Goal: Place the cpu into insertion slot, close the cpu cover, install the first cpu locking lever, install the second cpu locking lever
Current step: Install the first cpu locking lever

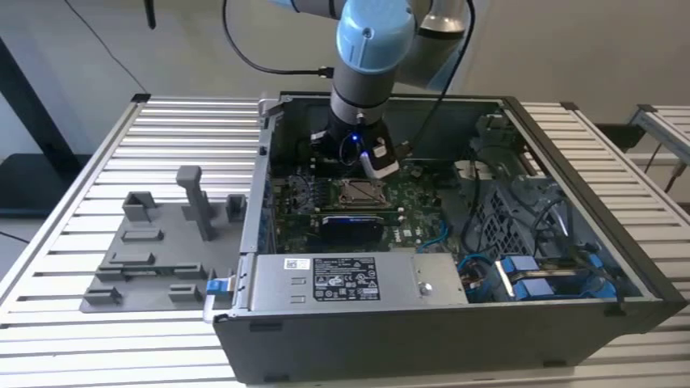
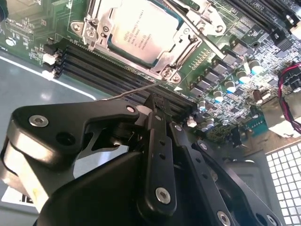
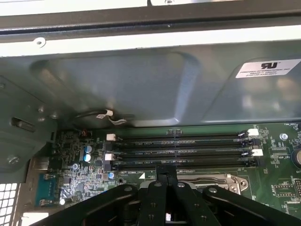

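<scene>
The cpu [image 2: 141, 33] lies flat in the insertion slot [image 1: 361, 192] on the green board, and the silver cpu cover [image 2: 91, 29] is folded down around it. One thin wire locking lever [image 2: 124, 94] sticks out from the slot's corner, its end right by my fingertips. A second lever [image 2: 200, 36] runs along the slot's other side. My black gripper [image 2: 155, 100] is shut, with nothing visibly clamped, hovering just off the slot over the memory slots [image 3: 183, 150]. In the exterior view the gripper [image 1: 364, 160] hangs inside the case just behind the slot. Its tips also show in the first wrist view [image 3: 165, 175].
The open computer case wall [image 3: 141, 80] stands close behind the gripper. A long black card [image 1: 351, 222] and the power supply [image 1: 356, 279] lie in front of the slot. Cables and blue connectors [image 1: 539, 275] crowd the exterior view's right. A grey fixture tray [image 1: 161, 242] sits outside the case.
</scene>
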Action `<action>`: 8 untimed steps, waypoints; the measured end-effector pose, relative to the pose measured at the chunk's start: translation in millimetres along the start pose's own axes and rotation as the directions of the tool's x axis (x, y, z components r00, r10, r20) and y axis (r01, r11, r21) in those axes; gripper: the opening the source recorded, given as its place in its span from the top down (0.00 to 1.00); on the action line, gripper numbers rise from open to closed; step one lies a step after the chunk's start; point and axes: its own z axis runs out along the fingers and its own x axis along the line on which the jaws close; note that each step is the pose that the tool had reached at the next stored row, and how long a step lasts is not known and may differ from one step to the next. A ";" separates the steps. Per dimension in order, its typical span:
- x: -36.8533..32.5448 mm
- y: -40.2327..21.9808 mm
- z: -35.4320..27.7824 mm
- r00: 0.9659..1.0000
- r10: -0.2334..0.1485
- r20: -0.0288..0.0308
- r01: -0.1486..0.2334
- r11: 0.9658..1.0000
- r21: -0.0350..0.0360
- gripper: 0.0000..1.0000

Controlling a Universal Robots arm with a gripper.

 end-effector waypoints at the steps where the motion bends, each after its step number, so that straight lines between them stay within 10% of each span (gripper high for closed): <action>1: 0.1 -0.4 1.1 1.000 0.000 0.000 0.000 1.000 -0.001 0.89; 8: -0.1 -2.8 6.9 1.000 -0.001 0.001 0.001 1.000 -0.006 0.89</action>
